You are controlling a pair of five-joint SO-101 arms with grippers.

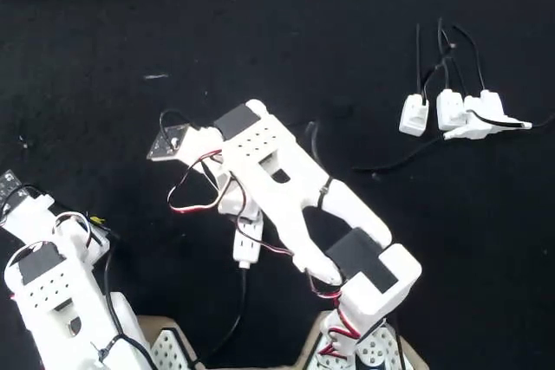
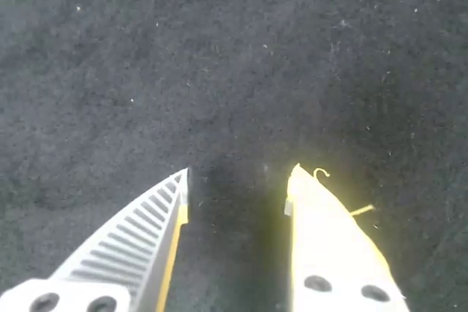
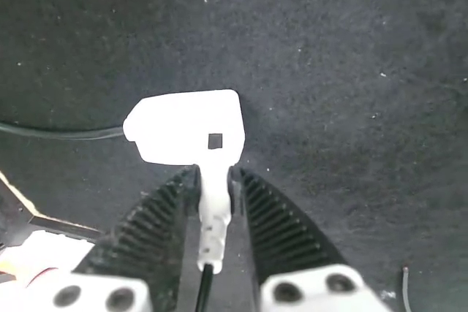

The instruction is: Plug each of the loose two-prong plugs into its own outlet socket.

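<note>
the right gripper (image 3: 216,174) is clamped on a narrow white plastic two-prong plug (image 3: 212,217), its ribbed black pads pressing both sides and the plug's black cable trailing back between them. the plug's front end touches a white plastic outlet socket block (image 3: 183,133) that lies on the black felt-like table cloth (image 2: 219,49) under the right arm, near the table's front middle. i judge this to be the insertion step. whether the prongs are fully home is hidden, so the next move calls for a straight push along the plug's axis, then letting go. the left gripper (image 2: 240,173) hangs over bare cloth, parted fairly wide and holding nothing. a cluster of white pieces with black cables (image 1: 451,110) lies well apart at the far right.
</note>
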